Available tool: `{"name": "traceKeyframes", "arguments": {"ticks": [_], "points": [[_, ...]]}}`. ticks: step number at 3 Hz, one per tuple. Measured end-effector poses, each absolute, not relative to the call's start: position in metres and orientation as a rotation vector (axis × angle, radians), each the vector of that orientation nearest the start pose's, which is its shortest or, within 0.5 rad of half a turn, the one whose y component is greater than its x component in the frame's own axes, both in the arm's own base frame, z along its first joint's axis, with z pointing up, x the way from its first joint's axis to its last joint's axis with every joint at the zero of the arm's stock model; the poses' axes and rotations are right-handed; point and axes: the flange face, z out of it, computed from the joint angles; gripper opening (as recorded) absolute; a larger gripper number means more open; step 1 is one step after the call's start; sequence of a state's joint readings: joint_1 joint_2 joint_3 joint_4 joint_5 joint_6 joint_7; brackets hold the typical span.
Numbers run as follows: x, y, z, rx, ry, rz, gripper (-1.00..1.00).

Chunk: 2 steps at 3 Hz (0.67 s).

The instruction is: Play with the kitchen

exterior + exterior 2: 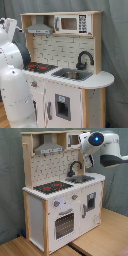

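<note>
The kitchen [95, 107] is a light-wood and white toy unit with a black-red stovetop [40, 66], a silver sink [72, 75], a black curved faucet [84, 57], a grey hood [40, 29] and a microwave [70, 23]. The second exterior view shows the kitchen [37, 213] from its other side, with the oven door [64, 223] and knobs in front. The white arm [100, 145] hangs at the upper right by the top shelf. A dark part, my gripper [89, 159], points mostly sideways above the sink [82, 178], touching nothing that I can see.
The arm's white base [15, 85] fills the first exterior view's left, close beside the stove end of the kitchen. A grey curtain hangs behind. The kitchen stands on a wooden surface [105, 235].
</note>
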<state>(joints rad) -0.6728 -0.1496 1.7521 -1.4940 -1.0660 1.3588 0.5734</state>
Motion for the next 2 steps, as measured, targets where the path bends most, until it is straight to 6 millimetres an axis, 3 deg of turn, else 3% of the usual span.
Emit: {"name": "traceKeyframes", "arguments": {"ticks": [2], "points": [[0.34, 0.423, 0.705, 2.274, 0.198, 0.915, 1.0]]}}
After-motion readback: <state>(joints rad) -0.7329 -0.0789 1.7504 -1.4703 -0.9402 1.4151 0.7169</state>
